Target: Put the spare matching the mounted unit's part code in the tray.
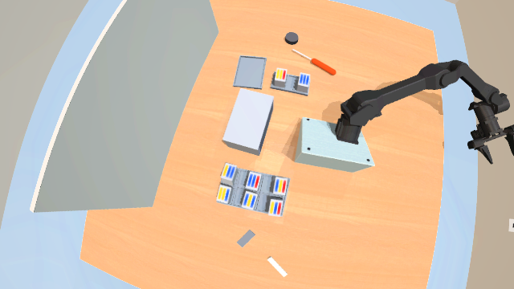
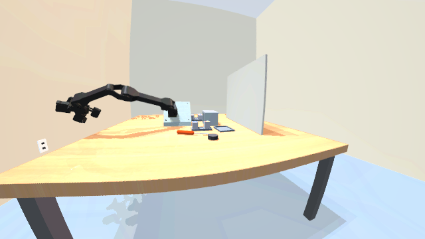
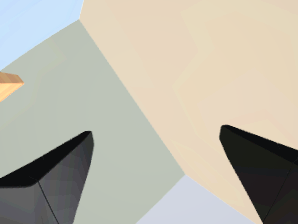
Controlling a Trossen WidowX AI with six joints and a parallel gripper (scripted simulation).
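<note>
Spread nearly to its full width, the end effector [image 1: 502, 157] [image 2: 87, 116] [image 3: 158, 135] has hold of nothing, out beyond the bench [image 1: 341, 221] [image 2: 166, 159] [image 3: 10, 85] edge at 3 o'clock in the top view. Six striped blocks, likely the spares, sit in the six-block rack [image 1: 239, 179] [image 2: 197, 119]; which one matches I cannot tell, since no code on the mounted unit can be read. That unit is perhaps the large grey box [image 1: 249, 120] [image 2: 210, 118], just beside the rack at 12 o'clock.

The main risk is choosing before reading: the blocks use the same few colours, so swapped stripe order, or a reversed reading if the upright panel [image 1: 120, 100] [image 2: 247, 96] serves as a mirror, could bring the wrong one. Close neighbours in the rack could also be knocked by wide fingers.

Beyond the box at 12 o'clock lies the tray [image 1: 250, 72] [image 2: 224, 128], with nothing in it. At its 4 o'clock side the two-block rack [image 1: 291, 82] [image 2: 201, 129] stands near, so a low approach from there may clip its blocks. A straight carry from spare to tray crosses the tall box; lifting high, or skirting its 3 o'clock side, seems safer, though the pale green base block [image 1: 317, 136] [image 2: 184, 111] narrows that lane. The panel bounds the 9 o'clock side. Farther out, the orange-handled screwdriver [image 1: 323, 67] [image 2: 185, 132] lies towards 1 o'clock, avoidable by coming in high.
</note>
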